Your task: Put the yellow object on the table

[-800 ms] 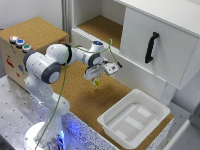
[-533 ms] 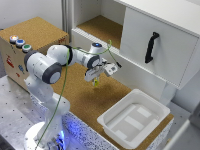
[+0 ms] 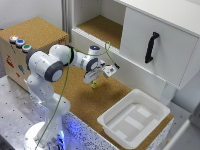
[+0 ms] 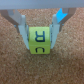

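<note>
The yellow object [image 4: 39, 41] is a small yellow block with black letters on its face, held between my two fingers in the wrist view. In the exterior view the yellow object [image 3: 94, 84] shows as a tiny yellow spot under my gripper [image 3: 94, 82], which is shut on it. It hangs just above the table [image 3: 80, 97], the brown cork surface in front of the cabinet; whether it touches the cork I cannot tell. The wrist view shows cork all around the block.
A white plastic tray [image 3: 134, 120] sits at the exterior view's right on the cork. A white cabinet with a black handle [image 3: 151, 47] stands behind. A cork-topped box with coloured buttons [image 3: 20, 42] is at the exterior view's left.
The gripper has dropped slightly toward the cork with the yellow block still held. Little else has moved.
</note>
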Tool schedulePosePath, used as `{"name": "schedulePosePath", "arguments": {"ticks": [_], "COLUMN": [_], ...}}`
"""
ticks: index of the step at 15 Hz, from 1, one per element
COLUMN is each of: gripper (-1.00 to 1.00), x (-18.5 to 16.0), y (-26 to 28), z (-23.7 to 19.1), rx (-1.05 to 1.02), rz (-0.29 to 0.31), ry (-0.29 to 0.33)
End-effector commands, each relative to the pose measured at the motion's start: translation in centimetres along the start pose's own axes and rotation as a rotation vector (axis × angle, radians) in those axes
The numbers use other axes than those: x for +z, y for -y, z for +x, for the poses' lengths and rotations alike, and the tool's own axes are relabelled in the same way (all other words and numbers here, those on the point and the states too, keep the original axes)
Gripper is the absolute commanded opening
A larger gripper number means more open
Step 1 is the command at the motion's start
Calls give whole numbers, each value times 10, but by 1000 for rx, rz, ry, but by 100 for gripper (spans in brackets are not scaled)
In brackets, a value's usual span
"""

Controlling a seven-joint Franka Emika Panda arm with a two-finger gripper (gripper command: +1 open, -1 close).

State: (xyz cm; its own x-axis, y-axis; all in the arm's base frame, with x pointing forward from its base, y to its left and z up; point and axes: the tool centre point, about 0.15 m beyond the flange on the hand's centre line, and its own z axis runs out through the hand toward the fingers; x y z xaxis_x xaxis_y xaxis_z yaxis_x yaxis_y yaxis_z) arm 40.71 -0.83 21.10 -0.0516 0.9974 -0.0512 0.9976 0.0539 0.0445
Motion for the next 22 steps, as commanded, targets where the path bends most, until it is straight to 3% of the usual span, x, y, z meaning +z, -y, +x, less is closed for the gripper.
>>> {"name": "schedulePosePath", "arguments": {"ticks": [1, 4, 8, 10, 16, 21, 22], "gripper": [100, 100, 100, 100, 100, 100, 100], "x": [-30, -75, -120, -130, -125, -120, -119], "y": [-9, -1, 17, 28, 52, 47, 41], "z": [-1, 5, 10, 7, -26, -70, -81], "rx": [-11, -18, -13, 49, 473, 924, 1033], "rz": [-15, -19, -57, -34, 58, 18, 34], "ry": [-9, -67, -89, -83, -88, -5, 3]}}
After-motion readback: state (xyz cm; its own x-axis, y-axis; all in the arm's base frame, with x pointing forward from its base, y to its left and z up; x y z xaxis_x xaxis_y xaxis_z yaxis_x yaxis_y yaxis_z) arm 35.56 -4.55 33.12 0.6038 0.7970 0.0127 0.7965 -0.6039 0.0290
